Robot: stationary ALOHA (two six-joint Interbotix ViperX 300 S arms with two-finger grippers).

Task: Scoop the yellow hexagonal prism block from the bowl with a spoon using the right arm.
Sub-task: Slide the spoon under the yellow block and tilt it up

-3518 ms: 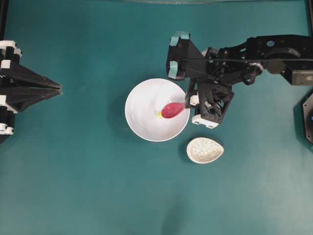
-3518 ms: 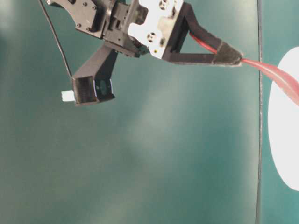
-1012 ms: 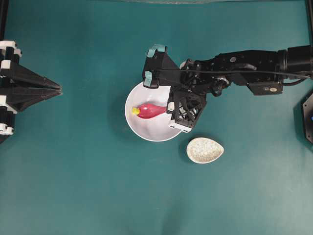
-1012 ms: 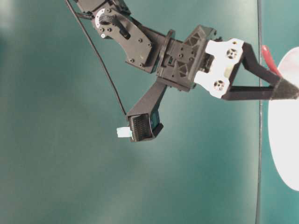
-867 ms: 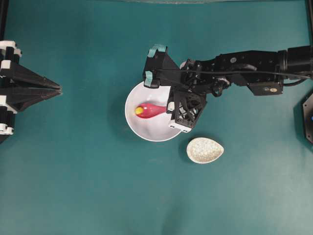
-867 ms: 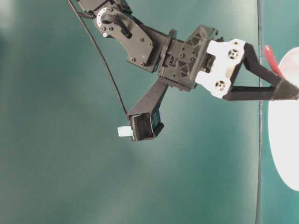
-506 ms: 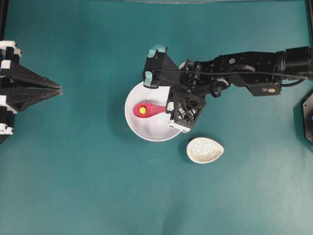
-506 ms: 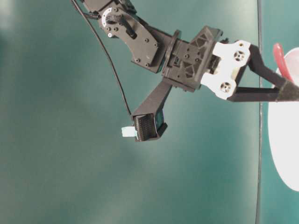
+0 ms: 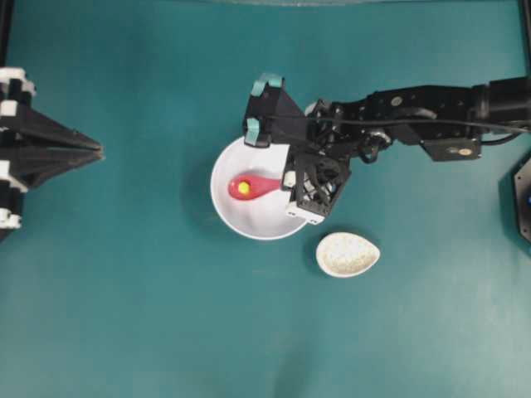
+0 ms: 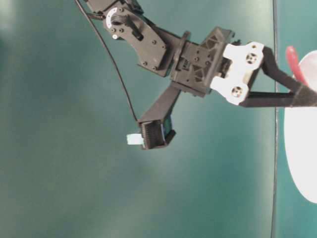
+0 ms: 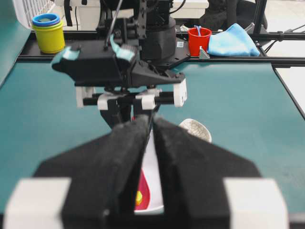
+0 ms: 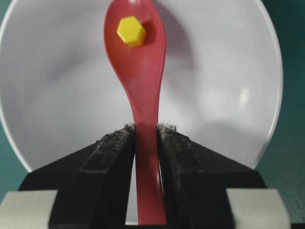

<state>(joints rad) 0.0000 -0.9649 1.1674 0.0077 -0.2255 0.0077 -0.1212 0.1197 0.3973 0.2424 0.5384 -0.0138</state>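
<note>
**Block sits in spoon scoop, R gripper clamped on handle**

Table [image 9: 149, 315]: teal surface, fills the overhead view.

Right arm [image 9: 415, 124]: black, reaches in from the right edge of the overhead view to the bowl's right rim. Wrist cam housing w/ teal tape patches sits above the bowl's top edge.

Left arm [image 9: 37, 153]: parked at the left edge, well apart from the bowl. Left gripper [image 11: 148, 143]: pads close together w/ only a thin slit between them in the left wrist view, nothing between them.

Bowl [image 9: 236, 220]: white, round, glossy, near table centre. Right side partly covered by the gripper body.

Spoon rest [image 9: 347, 254]: speckled, egg-shaped, on the table just below-right of the bowl, not touching it.

Right gripper [image 12: 147, 131]: both pads pressed onto the spoon handle, one per side; clamped on it. Tips over the bowl's right part in the overhead view.

Spoon [image 12: 140, 71]: pink-red, handle runs from the pads toward bowl centre, scoop pointing left in the overhead view. Can't tell whether the scoop touches the bowl floor. In the table-level view only the handle end [image 10: 293, 60] shows, sticking up behind the fingers.

Yellow hex block [image 12: 131, 31]: in the scoop, flat hex face up, near the scoop's far end. Overhead shows it as a yellow dot [image 9: 243, 188] in the scoop, left of bowl centre.
</note>
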